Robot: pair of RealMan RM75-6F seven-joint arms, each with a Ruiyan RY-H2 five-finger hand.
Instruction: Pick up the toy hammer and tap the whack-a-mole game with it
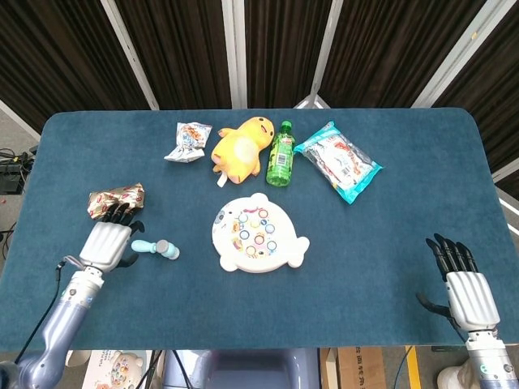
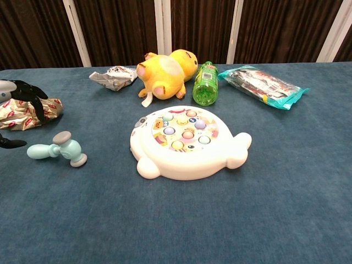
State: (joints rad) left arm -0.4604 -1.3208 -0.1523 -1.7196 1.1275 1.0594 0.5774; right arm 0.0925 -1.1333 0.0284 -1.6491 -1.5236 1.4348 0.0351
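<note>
The toy hammer [image 1: 156, 248] [image 2: 57, 150], pale blue with a grey-capped head, lies flat on the blue table, handle pointing left. The white whale-shaped whack-a-mole game [image 1: 258, 233] [image 2: 186, 141] with coloured buttons sits at the table's middle. My left hand [image 1: 108, 239] [image 2: 21, 102] hovers just left of the hammer's handle, fingers apart, holding nothing. My right hand [image 1: 464, 286] stays at the near right edge, open and empty, far from both objects.
A crumpled red-gold wrapper [image 1: 116, 200] [image 2: 22, 113] lies right behind my left hand. Along the back stand a silver snack packet [image 1: 188, 142], a yellow plush [image 1: 241, 147], a green bottle [image 1: 281, 154] and a blue-edged snack bag [image 1: 338, 161].
</note>
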